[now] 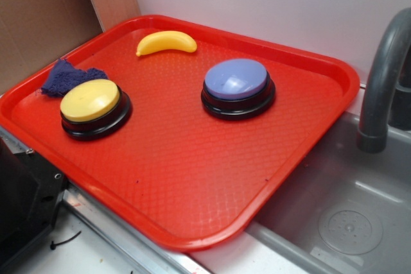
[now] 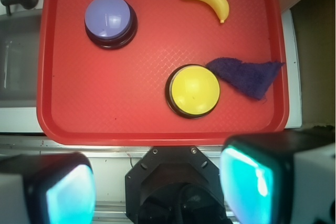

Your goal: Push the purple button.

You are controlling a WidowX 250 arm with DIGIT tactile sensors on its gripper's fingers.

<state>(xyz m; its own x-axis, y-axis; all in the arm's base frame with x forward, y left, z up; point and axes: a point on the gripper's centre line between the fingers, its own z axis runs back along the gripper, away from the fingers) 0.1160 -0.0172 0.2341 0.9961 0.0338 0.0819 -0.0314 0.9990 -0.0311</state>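
a red tray (image 1: 192, 184) lay across the counter, its right end hanging over the edge of a grey sink (image 1: 350, 219) with a grey faucet (image 1: 380, 81) rising beside it. on the tray, the purple button (image 1: 236, 79) sat upright on its black base, toward the faucet side and away from the tray's rim, nothing touching it. across the tray from it, toward the far end from the faucet, stood the yellow button (image 1: 90, 100), well apart from the purple one. a small dark purple cloth (image 1: 66, 77) lay crumpled against the yellow button's base, between that button and the tray's rim. a yellow banana (image 1: 166, 42) lay near the tray's back rim, apart from both buttons.

in the wrist view the gripper (image 2: 157, 190) hung off the tray's near edge, above the counter strip and a black mount (image 2: 176, 187), closer to the yellow button than to the purple one. its two fingers (image 2: 247, 182) showed at the bottom corners of that view, set wide apart with nothing between them. in that view the purple button (image 2: 108, 16) sat in the tray's far corner on the faucet side, well apart from the claw. the gripper was not visible in the exterior view.
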